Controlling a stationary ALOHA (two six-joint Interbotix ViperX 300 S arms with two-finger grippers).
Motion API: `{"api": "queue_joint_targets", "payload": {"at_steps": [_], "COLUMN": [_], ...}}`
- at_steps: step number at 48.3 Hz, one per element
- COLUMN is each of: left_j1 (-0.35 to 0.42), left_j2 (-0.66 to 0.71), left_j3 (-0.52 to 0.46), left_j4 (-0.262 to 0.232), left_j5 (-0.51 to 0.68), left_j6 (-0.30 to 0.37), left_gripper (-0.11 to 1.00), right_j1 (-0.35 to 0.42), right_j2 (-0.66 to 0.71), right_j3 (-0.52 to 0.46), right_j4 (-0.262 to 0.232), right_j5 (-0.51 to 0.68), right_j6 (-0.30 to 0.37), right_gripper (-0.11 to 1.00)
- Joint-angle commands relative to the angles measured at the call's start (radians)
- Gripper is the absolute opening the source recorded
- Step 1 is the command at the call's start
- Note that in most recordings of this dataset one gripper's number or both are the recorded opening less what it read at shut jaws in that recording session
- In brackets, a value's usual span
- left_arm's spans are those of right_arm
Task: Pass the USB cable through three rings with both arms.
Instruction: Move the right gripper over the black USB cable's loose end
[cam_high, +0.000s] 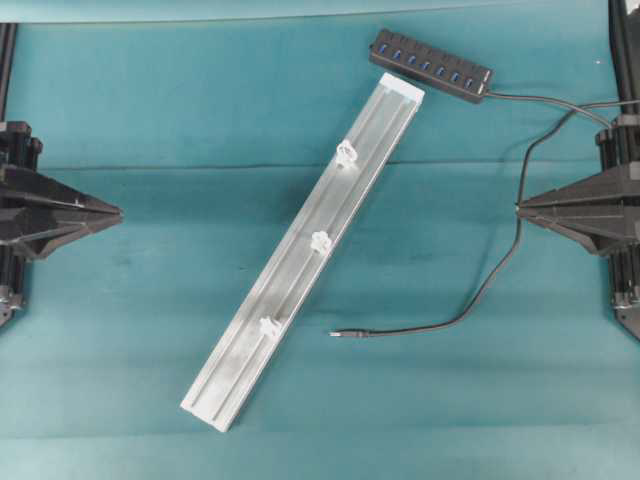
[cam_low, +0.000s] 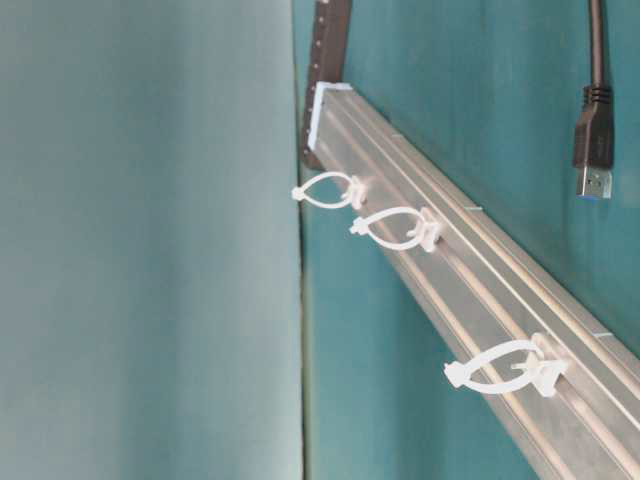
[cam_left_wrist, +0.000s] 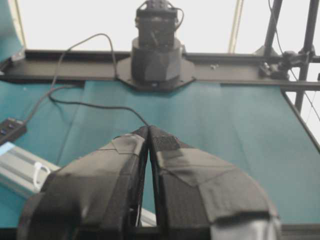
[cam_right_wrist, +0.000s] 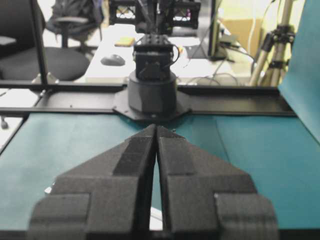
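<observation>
The USB cable's plug (cam_high: 335, 334) lies loose on the teal table, pointing at the diagonal rail (cam_high: 300, 255) near its lowest ring (cam_high: 268, 326), seemingly closer to the empty, pinched-together right gripper (cam_high: 520, 209) than the equally closed left gripper (cam_high: 118, 212).

Teal cloth (cam_high: 150, 100) covers the whole table, with a black frame (cam_right_wrist: 240, 105) along its far edge. Behind it there's a white desk (cam_right_wrist: 110, 67) with a mouse (cam_right_wrist: 113, 60), an office chair (cam_right_wrist: 60, 55), and a tripod (cam_right_wrist: 272, 47) off to the right. Lighting's bright and washed out.
</observation>
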Motion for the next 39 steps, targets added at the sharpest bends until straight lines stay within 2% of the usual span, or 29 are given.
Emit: {"api": "queue_joint_targets", "payload": {"at_steps": [1,3,6,10,31,39], "left_j1": [-0.009,-0.011,-0.014,-0.017,-0.021,-0.021], "left_j2": [0.012,0.017,0.025,0.032,0.034,0.034], "left_j3": [-0.038,-0.048,-0.06,-0.069,-0.1,-0.1], "left_j4": [0.017,0.017,0.017,0.017,0.017,0.017], "left_j5": [-0.003,-0.003,-0.002,0.008,0.077,0.087], "left_j6": [-0.006,-0.005,-0.005,-0.005,-0.005,-0.014], "left_gripper": [0.14,0.13,0.04,-0.01,-0.01,-0.01], "right_j1": [0.011,0.012,0.011,0.008,0.011,0.015], "right_j2": [0.008,0.011,0.02,0.044,0.322,0.43], "right_j3": [-0.02,-0.028,-0.038,-0.06,-0.284,-0.364], "right_j4": [0.009,0.026,0.057,0.081,0.084,0.083], "right_j5": [-0.009,-0.005,0.003,0.031,0.41,0.565], "right_j6": [0.025,0.028,0.044,0.072,0.222,0.235], "right_gripper": [0.09,0.08,0.01,0.0,0.0,0.0]}}
